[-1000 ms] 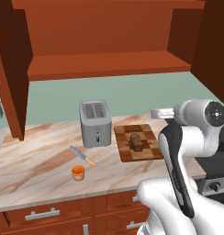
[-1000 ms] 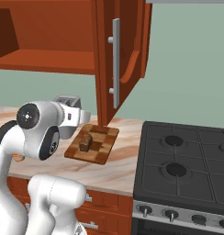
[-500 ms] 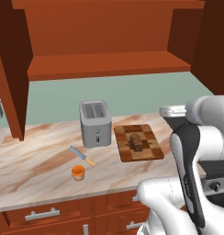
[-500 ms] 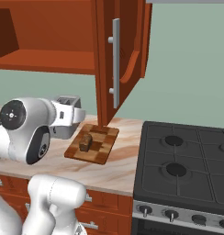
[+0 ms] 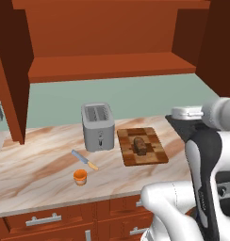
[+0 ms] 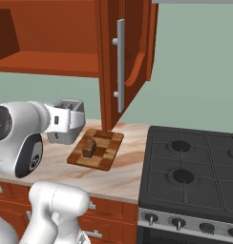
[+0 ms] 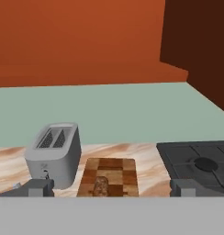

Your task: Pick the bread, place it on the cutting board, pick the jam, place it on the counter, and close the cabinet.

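The bread (image 5: 142, 146), a small dark brown loaf, lies on the checkered cutting board (image 5: 156, 154), right of the toaster; it also shows as bread (image 6: 89, 147) on the board (image 6: 106, 148) and bread (image 7: 101, 186) on the board (image 7: 125, 170). The orange jam (image 5: 80, 177) stands on the counter (image 5: 36, 160) near its front edge. The cabinet (image 5: 112, 68) above has both doors swung out; its right door (image 6: 111, 57) juts over the counter. My gripper (image 7: 112, 189) is open with nothing between its fingers, and hovers above the counter at the board's right.
A silver toaster (image 5: 98, 126) stands left of the board. An orange-handled knife (image 5: 85, 160) lies between toaster and jam. A black stove (image 6: 195, 171) adjoins the counter on the right. The left cabinet door (image 5: 8, 70) hangs wide open.
My hand has drawn back a little toward my base while the arm's elbow swung out. Bread, board and jam have stayed put.
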Controlling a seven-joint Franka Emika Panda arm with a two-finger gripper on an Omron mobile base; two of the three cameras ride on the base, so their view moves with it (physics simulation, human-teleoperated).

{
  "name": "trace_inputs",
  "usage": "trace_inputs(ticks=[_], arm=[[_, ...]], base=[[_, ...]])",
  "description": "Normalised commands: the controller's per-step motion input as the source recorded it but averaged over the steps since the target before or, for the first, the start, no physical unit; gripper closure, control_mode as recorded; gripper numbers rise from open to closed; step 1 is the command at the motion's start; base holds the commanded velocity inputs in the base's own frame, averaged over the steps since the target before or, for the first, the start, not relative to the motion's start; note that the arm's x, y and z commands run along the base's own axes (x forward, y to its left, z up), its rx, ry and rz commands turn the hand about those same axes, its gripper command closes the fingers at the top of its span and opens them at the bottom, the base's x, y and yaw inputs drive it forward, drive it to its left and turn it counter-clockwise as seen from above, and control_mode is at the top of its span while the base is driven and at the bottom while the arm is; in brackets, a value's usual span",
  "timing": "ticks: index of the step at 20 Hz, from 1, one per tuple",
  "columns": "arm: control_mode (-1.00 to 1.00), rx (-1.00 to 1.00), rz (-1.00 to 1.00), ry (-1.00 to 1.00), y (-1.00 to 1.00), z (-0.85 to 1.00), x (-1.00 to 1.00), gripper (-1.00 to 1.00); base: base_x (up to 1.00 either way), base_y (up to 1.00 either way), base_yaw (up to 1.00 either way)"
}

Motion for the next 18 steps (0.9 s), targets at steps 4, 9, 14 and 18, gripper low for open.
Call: trace_inputs(ticks=[4, 9, 14, 18], arm=[[-1.0, 0.0, 0.0, -0.1, 0.0, 0.06, -0.31, -1.0], [-1.0, 0.0, 0.0, -0.09, 0.0, 0.01, -0.3, -1.0], [-1.0, 0.0, 0.0, -0.09, 0.0, 0.0, -0.27, -1.0], [-1.0, 0.0, 0.0, -0.09, 0.0, 0.0, -0.24, -1.0]], base=[[0.0, 0.0, 0.0], [0.0, 0.0, 0.0], [0.0, 0.0, 0.0], [0.0, 0.0, 0.0]])
